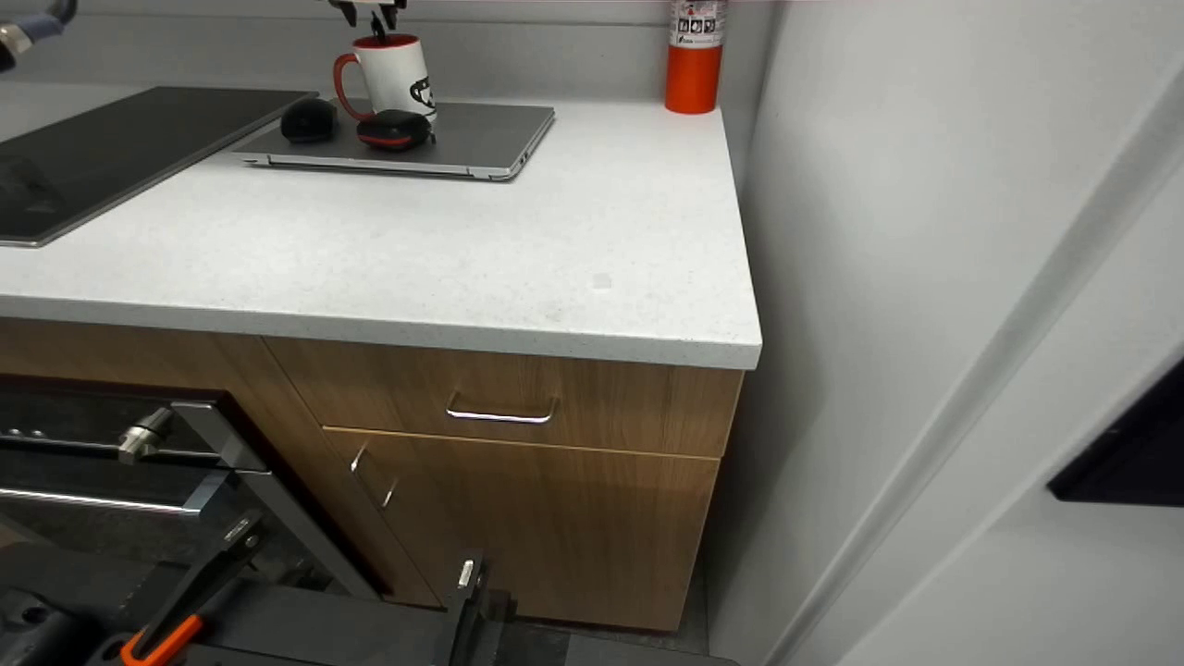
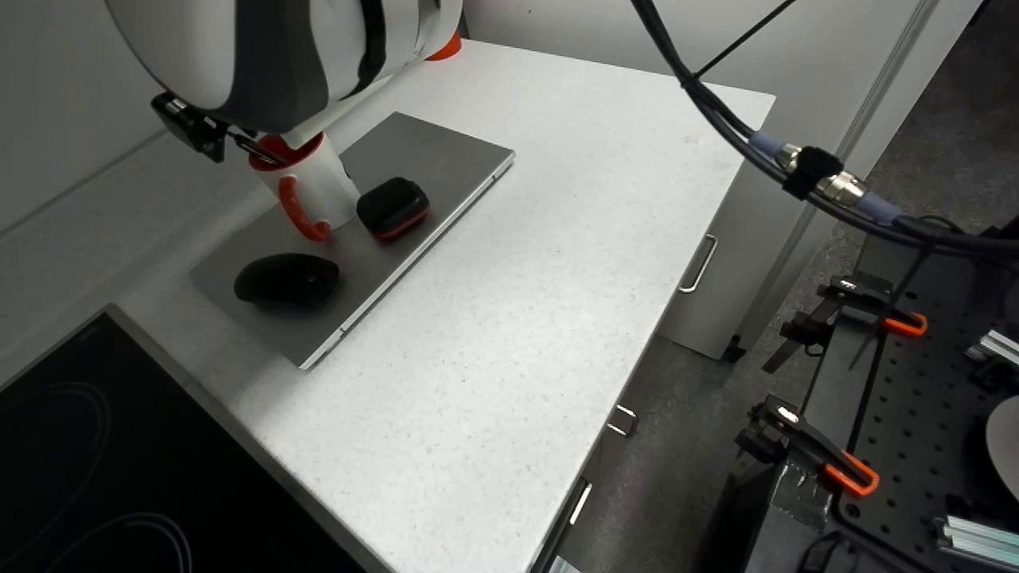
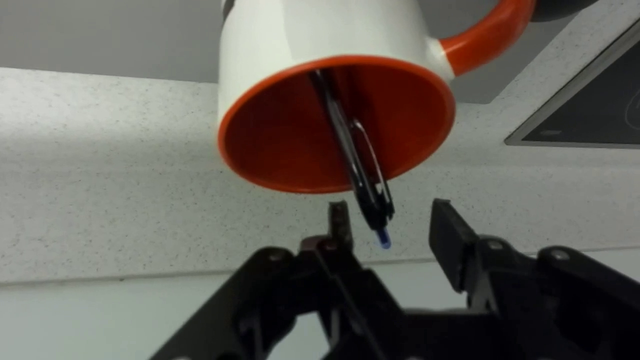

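Two fingers (image 3: 452, 245) stand partway apart, gripping nothing, astride the black pen (image 3: 357, 165); we see it leaning inside the red-lined mug (image 3: 340, 37).

Soft light brightens the counter (image 1: 518, 250) in both exterior views with a pale sheen, the floor (image 2: 685, 414) lies dim, and in the wrist view the gripper (image 3: 390, 212) looks blurrier than the pen (image 3: 343, 134).

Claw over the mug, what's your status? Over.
Gripper open, jaws either side of the pen, not gripping. Pen in the mug, clip end up. Nothing else seen between jaws; small case and mouse beside mug.
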`<move>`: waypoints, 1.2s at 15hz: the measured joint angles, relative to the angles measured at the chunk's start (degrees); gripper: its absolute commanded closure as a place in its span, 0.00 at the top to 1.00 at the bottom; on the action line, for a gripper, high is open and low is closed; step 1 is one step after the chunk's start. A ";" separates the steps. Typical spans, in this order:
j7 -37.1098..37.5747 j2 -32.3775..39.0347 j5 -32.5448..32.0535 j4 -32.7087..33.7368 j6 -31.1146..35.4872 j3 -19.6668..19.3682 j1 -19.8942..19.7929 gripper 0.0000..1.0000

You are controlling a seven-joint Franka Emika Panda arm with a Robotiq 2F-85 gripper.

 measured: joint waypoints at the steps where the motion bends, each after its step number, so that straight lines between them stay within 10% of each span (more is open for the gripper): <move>1: -0.09 0.21 0.00 0.18 0.00 0.00 0.00 0.11; 18: 0.63 -4.36 0.32 -3.66 21.33 -1.48 -1.36 0.02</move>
